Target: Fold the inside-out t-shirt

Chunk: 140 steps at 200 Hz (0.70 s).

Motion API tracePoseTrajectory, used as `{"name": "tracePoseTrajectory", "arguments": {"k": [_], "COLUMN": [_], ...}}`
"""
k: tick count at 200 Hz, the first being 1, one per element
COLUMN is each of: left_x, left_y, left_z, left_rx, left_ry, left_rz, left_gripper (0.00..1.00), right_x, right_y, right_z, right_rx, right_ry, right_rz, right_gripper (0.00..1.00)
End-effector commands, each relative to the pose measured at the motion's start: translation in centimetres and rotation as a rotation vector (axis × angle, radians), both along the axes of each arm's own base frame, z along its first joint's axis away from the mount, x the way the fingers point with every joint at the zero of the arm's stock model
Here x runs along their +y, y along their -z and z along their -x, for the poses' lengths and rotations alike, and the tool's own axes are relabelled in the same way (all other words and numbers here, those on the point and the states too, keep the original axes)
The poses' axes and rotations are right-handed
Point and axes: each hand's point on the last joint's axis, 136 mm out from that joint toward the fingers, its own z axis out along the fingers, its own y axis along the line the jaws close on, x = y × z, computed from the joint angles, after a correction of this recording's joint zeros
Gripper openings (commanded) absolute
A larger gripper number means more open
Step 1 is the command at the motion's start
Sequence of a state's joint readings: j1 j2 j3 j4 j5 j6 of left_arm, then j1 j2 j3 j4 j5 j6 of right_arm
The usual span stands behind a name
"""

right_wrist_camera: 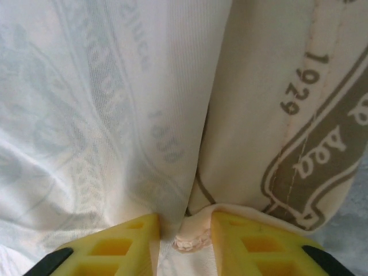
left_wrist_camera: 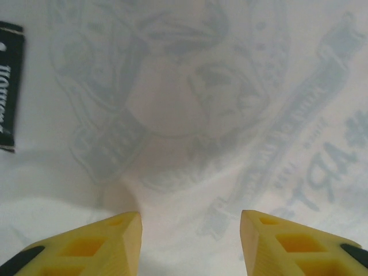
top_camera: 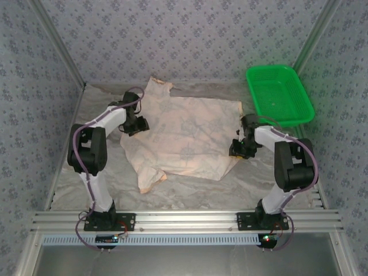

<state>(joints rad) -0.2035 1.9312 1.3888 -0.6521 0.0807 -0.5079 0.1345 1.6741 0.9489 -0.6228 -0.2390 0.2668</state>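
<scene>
Right fingers close on pale, ghost-printed t-shirt.

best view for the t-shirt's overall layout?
Top external: the whole t-shirt lies spread out, pale side up. Left wrist gives a close patch of faint print; right wrist, a fold between the right gripper's still-open fingers.

The top external camera looks down from above and behind both arm bases onto the whole table. The wrist cameras of the left gripper and the right gripper look past their fingers, very near the inside-out t-shirt just beyond the fingertips. All views share this cloth.
</scene>
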Motion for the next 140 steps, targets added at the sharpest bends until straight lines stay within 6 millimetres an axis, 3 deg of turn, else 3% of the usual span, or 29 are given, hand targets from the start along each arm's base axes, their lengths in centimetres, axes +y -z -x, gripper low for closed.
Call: {"name": "tracePoseTrajectory", "arguments": {"k": [1, 36, 52, 68, 80, 91, 100, 111, 127, 140], "left_x": [1.6, 2.2, 1.4, -0.3, -1.8, -2.8, -3.4, -3.7, -3.9, -3.7], "left_y": [1.4, 2.6, 2.6, 1.9, 1.8, 1.5, 1.0, 0.1, -1.6, -3.0], "left_z": [-1.5, -4.6, -6.5, -9.3, -11.0, -12.1, -12.7, -12.9, -12.4, -11.4], "left_rx": [0.024, 0.067, 0.073, 0.035, 0.005, -0.025, -0.044, -0.058, -0.075, -0.089], "left_ry": [-0.05, 0.014, 0.074, 0.153, 0.222, 0.265, 0.278, 0.274, 0.266, 0.252], "left_rz": [-0.03, -0.066, -0.067, -0.077, -0.103, -0.13, -0.149, -0.153, -0.146, -0.148], "left_gripper": [0.47, 0.39, 0.37, 0.39, 0.43, 0.47, 0.5, 0.53, 0.6, 0.62], "right_x": [1.1, 6.9, 11.9, 18.3, 22.8, 25.0, 25.8, 25.3, 23.3, 20.4], "right_y": [1.0, 1.1, 0.4, -1.1, -2.9, -4.3, -5.3, -6.3, -7.1, -6.9], "right_z": [2.9, 9.1, 11.7, 14.1, 14.7, 14.6, 13.9, 12.7, 10.7, 8.0], "right_rx": [0.115, 0.21, 0.22, 0.212, 0.159, 0.116, 0.073, 0.022, -0.04, -0.097], "right_ry": [-0.032, -0.169, -0.26, -0.398, -0.492, -0.539, -0.551, -0.541, -0.504, -0.441], "right_rz": [0.035, 0.025, -0.071, -0.197, -0.283, -0.313, -0.319, -0.304, -0.282, -0.223], "right_gripper": [0.23, 0.15, 0.14, 0.22, 0.25, 0.33, 0.43, 0.49, 0.53, 0.55]}}
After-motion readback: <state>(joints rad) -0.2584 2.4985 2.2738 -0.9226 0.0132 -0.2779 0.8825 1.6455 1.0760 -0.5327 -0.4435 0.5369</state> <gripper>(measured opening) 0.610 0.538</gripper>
